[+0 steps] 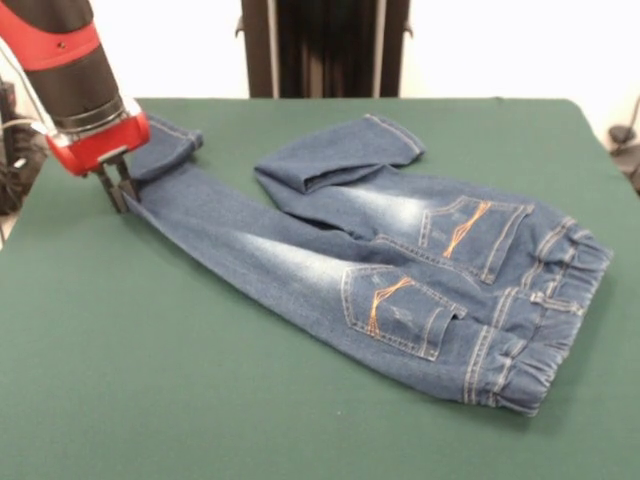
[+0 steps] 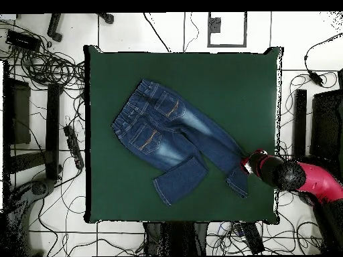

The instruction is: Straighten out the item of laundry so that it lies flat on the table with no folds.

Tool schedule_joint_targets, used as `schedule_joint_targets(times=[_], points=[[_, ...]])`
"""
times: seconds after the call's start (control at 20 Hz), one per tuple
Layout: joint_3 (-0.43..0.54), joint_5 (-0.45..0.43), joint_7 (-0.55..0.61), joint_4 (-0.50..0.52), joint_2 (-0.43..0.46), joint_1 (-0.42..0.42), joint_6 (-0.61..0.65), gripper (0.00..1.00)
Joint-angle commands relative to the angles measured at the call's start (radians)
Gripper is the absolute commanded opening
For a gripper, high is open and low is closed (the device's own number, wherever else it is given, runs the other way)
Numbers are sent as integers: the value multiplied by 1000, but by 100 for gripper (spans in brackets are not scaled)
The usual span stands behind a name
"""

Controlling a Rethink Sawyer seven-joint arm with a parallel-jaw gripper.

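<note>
The blue denim jeans (image 1: 400,270) lie on the dark green table (image 1: 200,400), back pockets up, with the gathered waistband at the near right. One leg runs left and its end is folded back, with the cuff (image 1: 170,140) sticking out past the leg's far side. The other leg is doubled over itself, with its cuff (image 1: 395,135) at the far middle. My gripper (image 1: 118,192) is down at table level on the fold at the long leg's left end, its fingers close together on the denim edge. In the overhead view the gripper (image 2: 250,164) is at the jeans' (image 2: 167,130) right end.
A dark frame (image 1: 325,48) stands behind the table's far edge. Cables and equipment (image 2: 40,73) lie on the floor around the table. Bare green felt (image 2: 221,80) surrounds the jeans on all sides.
</note>
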Motion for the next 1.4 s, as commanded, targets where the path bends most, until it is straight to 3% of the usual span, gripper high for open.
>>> schedule_joint_targets(times=[0.05,0.2,0.6,0.65,1.4], points=[[97,-38,-272,53,112,110,51,0],[77,-46,-195,48,99,134,-1,0],[52,-79,-166,46,69,177,8,0],[49,-82,-164,46,66,181,10,100],[-7,-126,-72,45,-3,266,30,100]])
